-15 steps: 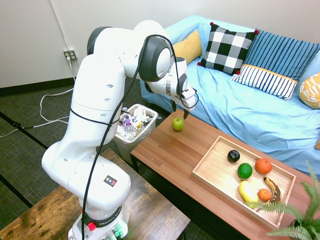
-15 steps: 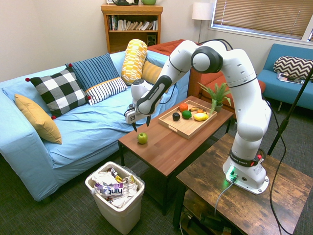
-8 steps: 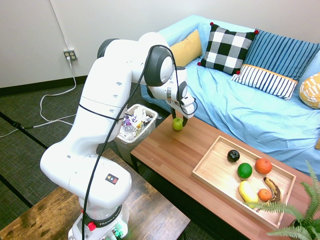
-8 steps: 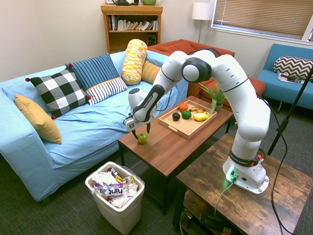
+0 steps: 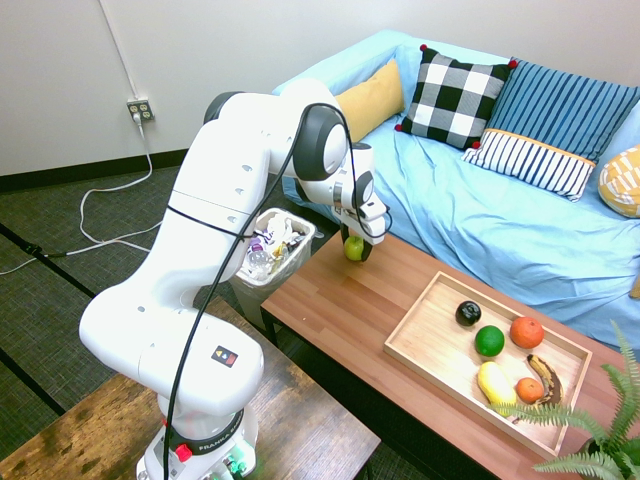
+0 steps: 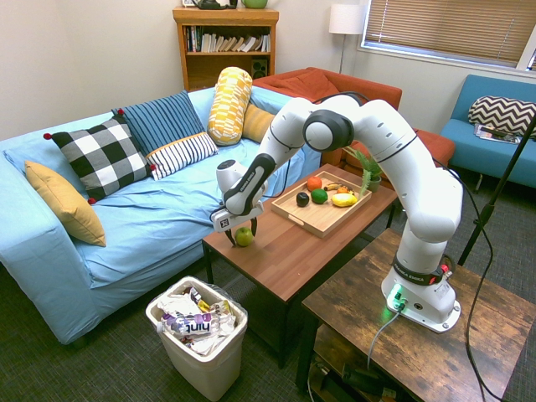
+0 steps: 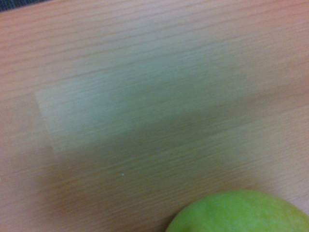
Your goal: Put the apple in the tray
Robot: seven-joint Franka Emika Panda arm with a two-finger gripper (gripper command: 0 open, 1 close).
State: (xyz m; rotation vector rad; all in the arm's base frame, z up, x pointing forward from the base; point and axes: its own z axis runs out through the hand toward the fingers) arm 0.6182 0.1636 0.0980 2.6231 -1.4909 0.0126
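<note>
None of the carrying is done: the open pincer (image 5: 354, 247) straddles the apple (image 5: 354, 248) at the table (image 5: 340, 310) end, ungripped, well apart from the tray (image 5: 425, 345).

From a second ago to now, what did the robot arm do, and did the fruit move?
The gripper came down over the apple with its jaws open, one on each side of the fruit; nothing is gripped yet. The apple stayed put on the coffee table, and the tray with its fruit did not move.
</note>
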